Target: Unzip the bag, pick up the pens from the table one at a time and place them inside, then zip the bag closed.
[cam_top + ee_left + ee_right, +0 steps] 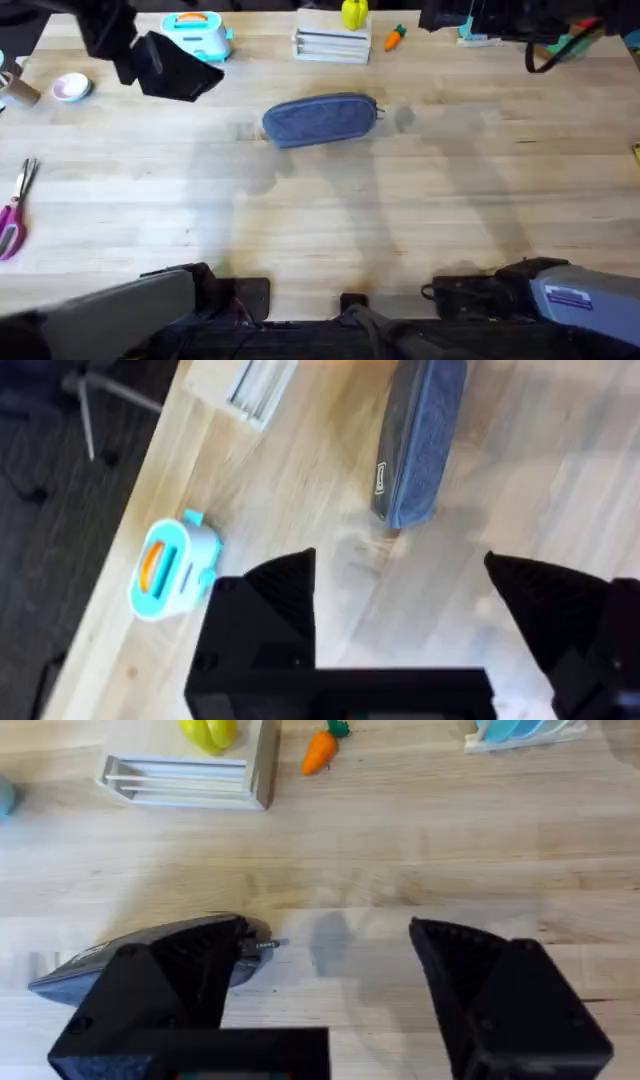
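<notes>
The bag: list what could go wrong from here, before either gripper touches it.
1. The bag lies loose on the table; tugging the zip with one gripper may just drag it.
2. The zip pull looks small at the bag's end near the open right gripper, so a pinch could miss.
3. The white rack and toy carrot stand close behind, within bumping range.

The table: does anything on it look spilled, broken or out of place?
Nothing looks spilled or damaged. The bag lies flat mid-table, apparently zipped; the scissors rest flat near the edge. No pens lie on the bare wood.
</notes>
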